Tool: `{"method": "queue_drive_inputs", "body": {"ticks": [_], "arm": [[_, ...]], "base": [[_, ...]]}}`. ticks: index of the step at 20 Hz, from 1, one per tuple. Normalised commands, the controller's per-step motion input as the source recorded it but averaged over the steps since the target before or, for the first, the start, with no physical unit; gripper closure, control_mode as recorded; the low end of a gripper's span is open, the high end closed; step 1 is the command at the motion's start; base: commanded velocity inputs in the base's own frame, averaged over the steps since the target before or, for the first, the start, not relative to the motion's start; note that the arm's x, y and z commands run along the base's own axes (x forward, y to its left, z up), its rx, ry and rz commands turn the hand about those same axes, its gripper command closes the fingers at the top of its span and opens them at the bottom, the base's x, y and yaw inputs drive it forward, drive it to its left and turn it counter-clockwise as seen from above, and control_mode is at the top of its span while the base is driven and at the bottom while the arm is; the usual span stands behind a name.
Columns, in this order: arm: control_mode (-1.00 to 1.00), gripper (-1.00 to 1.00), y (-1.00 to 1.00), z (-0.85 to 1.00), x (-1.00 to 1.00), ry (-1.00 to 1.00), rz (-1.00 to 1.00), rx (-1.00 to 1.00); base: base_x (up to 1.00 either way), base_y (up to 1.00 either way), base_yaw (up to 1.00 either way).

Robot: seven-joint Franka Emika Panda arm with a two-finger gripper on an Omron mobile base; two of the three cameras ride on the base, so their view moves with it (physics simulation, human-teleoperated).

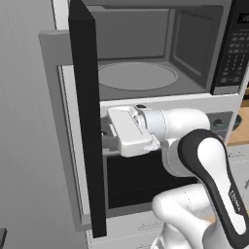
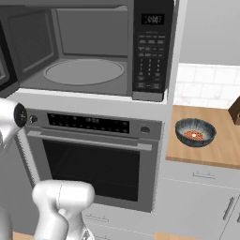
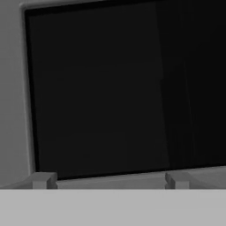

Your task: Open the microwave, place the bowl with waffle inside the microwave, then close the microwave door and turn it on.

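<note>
Rendered views, evenly and softly lit; I see no hard cast shadows and no glare. The grey cavity of the large black-fronted microwave [image 1: 146, 53] is moderately bright, its back wall shading darker toward the top. The pale wooden worktop [image 2: 220, 150] is the warmest area, with faint shade beneath the small patterned blue-grey bowl [image 2: 195, 131]. My hand view is dim and soft: a near-black panel [image 3: 119, 88], coarse and slightly blurred at its edges.
</note>
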Motion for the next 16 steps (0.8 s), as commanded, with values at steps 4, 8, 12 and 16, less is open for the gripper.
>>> {"method": "queue_drive_inputs", "body": {"ticks": [4, 8, 12, 16], "arm": [[-1.0, -1.0, -0.21, 0.0, -0.13, 0.0, -0.03, 0.0], [-1.0, -1.0, -0.84, 0.11, -0.15, 0.06, -0.27, 0.01], [-1.0, -1.0, -1.0, 0.08, -0.12, 0.11, -0.35, 0.0], [-1.0, -1.0, -1.0, 0.07, -0.12, 0.18, -0.34, 0.0]], "base": [[0.0, 0.0, 0.0], [0.0, 0.0, 0.0], [0.0, 0.0, 0.0], [0.0, 0.0, 0.0]]}}
